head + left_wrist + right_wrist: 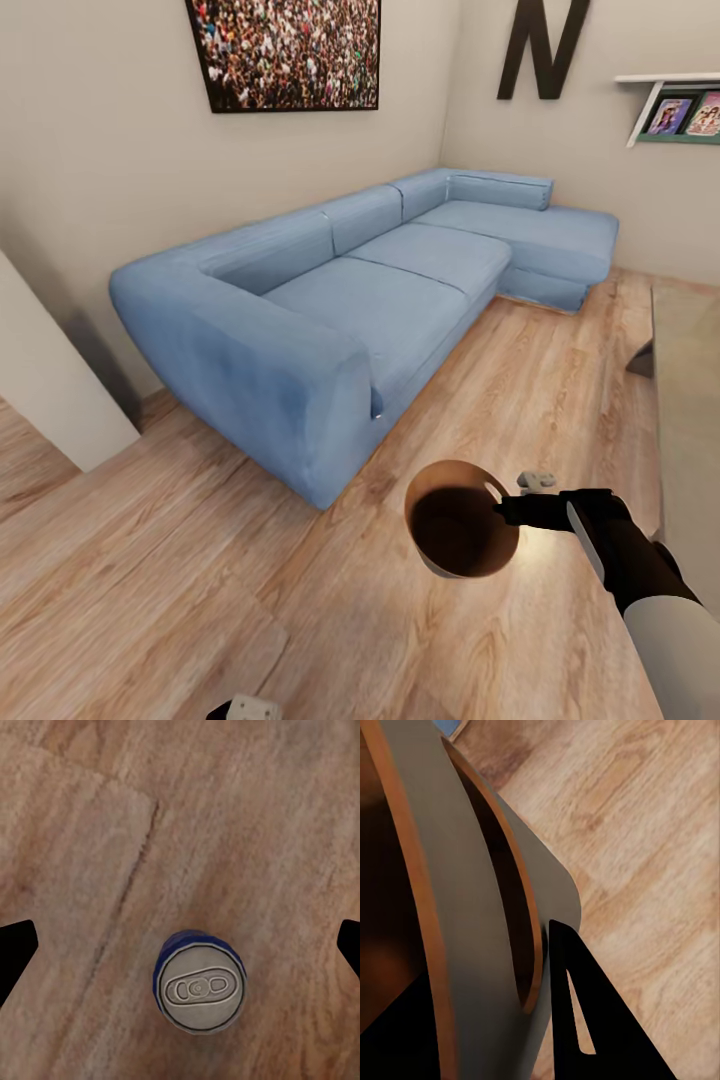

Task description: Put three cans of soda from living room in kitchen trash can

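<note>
Right end effector [510, 508] clamping round tapered bin [460, 520] rim, left spread above blue can [196, 979], plank floor [480, 400]

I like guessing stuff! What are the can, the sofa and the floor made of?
Can: likely metal, with a dull silvery top and pull tab. Sofa: looks like soft blue fabric, matte and slightly mottled. Floor: pale wood planks, grain lines showing.

low table [690, 420] cropped, left tool [245, 709] cut off
</note>
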Tool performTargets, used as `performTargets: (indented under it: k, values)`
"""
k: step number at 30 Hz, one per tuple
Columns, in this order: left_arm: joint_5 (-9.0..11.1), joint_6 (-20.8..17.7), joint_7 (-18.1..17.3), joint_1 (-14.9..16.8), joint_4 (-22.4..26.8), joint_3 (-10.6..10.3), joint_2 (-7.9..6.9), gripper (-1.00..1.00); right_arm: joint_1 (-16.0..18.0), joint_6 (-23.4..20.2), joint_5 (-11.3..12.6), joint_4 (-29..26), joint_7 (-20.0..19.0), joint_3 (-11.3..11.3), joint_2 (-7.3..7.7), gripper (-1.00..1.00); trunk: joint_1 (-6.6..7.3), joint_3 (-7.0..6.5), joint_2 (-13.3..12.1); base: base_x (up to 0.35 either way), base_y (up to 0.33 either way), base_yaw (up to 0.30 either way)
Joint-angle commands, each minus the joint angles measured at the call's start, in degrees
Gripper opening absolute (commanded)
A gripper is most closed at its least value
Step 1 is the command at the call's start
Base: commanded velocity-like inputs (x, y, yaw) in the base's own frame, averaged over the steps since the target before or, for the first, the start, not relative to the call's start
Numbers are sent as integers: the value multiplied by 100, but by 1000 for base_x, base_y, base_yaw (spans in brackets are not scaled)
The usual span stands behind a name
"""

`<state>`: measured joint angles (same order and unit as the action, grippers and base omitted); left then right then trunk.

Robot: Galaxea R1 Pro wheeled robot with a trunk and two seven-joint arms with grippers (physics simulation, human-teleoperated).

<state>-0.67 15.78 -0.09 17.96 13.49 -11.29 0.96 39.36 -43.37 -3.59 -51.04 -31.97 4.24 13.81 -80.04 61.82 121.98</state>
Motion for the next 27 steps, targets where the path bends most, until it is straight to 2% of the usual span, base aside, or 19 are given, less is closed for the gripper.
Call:
performTargets:
  k: [1,4,11,20,27]
  values:
    - [1,1,0,-1,1,1,0,100,2,-28,96,-3,-11,0,-1,-100,0,-1,0,63,0,0]
    - [4,2,0,-3,10,3,0,100,2,-25,96,-3,-11,-8,-1,-100,0,-1,0,25,0,0]
    - [-7,-4,0,-1,-15,12,18,100,-6,-29,94,-3,-11,-5,-1,-100,-153,127,281,5,0,-3]
    - [-4,-5,0,-2,-21,11,18,100,-10,-31,101,-129,-13,10,-1,-100,-351,346,642,0,0,-59]
    - [-3,-5,0,1,-30,13,25,100,-97,-39,128,-461,-20,23,-1,-100,-505,531,923,0,0,-66]
